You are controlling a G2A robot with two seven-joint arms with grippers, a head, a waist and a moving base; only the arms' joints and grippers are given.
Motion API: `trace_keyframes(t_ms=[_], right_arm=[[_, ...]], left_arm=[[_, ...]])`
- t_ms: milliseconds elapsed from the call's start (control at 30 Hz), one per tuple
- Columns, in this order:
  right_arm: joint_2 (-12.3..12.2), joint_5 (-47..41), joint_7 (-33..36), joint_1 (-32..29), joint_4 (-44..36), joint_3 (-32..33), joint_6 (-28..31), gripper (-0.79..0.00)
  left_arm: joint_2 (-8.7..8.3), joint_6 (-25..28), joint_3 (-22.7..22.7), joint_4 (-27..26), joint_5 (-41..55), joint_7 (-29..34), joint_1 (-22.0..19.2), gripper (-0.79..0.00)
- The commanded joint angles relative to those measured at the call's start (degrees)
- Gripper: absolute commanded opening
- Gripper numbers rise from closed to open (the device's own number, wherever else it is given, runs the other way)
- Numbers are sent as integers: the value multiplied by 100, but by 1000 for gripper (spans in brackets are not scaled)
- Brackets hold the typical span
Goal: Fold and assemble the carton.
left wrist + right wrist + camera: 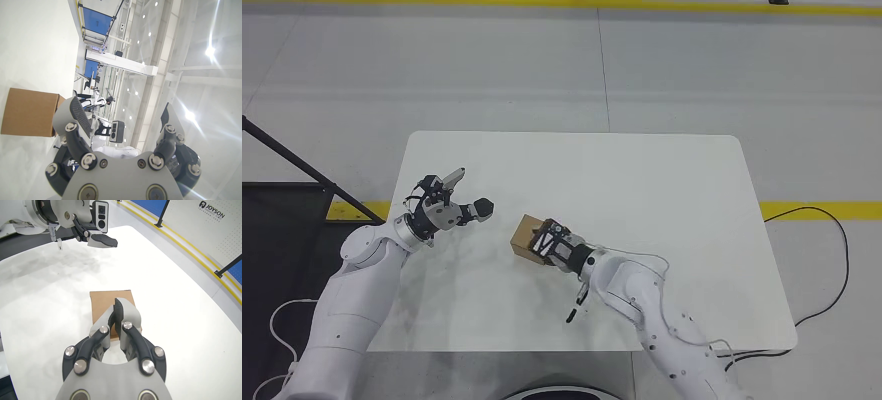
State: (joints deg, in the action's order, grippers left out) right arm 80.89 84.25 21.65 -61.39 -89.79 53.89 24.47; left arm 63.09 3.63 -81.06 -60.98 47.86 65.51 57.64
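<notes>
- There's the carton (525, 232), a small brown box sitting on the white tabletop (672, 190), on the robot's side and a little left of the middle. The faces I can see from here look folded shut.
- The right gripper (547, 240) is right over the top panel, jaws clenched together with nothing visible between them. Whether it's bearing down or just grazing the cardboard, I can't tell.
- The left gripper (470, 192) hangs near the carton on its left, not touching it. Its jaws are released and spread wide, holding nothing.
- My read is that this is the press that seats the top. The closed tips want to go straight down over the middle of the panel, not the edge, or the box may tip.
- Light cardboard on a smooth tabletop will likely skate. I'd want the left gripper braced against the carton's side wall before any real force goes in.
- Easy on the pressure, too. Push too hard and the panel dents instead of seating.
</notes>
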Motion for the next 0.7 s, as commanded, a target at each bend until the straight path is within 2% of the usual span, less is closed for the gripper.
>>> trace_keyframes(t_ms=[0, 433, 667], right_arm=[[6, 57, 23, 27, 13, -46, -23, -785], [11, 303, -4, 20, 57, -207, -8, -785], [-32, 519, -490, -175, -231, -110, -169, -785]], left_arm=[[0, 0, 0, 0, 0, 0, 0, 0], [0, 0, 0, 0, 0, 0, 0, 0], [0, 0, 0, 0, 0, 0, 0, 0]])
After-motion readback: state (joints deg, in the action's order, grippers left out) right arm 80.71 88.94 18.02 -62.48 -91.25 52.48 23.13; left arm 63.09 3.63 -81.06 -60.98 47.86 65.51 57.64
